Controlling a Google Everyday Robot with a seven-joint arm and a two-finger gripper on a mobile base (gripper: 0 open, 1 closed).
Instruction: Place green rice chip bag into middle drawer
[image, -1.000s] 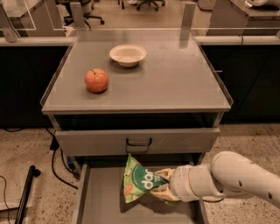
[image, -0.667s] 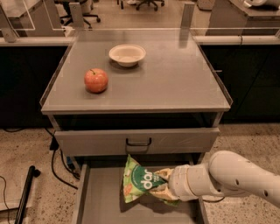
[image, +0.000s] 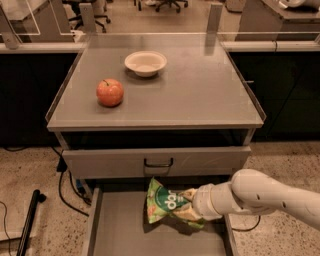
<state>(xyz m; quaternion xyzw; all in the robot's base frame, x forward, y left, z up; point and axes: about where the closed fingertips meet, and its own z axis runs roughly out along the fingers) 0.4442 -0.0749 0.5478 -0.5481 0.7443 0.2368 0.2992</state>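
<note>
Nearest, the middle drawer (image: 115, 235) stands pulled open below the cabinet. My claw (image: 191, 206) reaches in from the right, over the drawer, and is clamped on the crumpled right end of the green rice chip bag (image: 162, 202). The bag hangs over the drawer's back part, just below the closed drawer front (image: 100, 162). Farther back, on the tabletop (image: 200, 95), a red apple (image: 110, 92) sits left, with a white bowl (image: 145, 63) beyond it.
</note>
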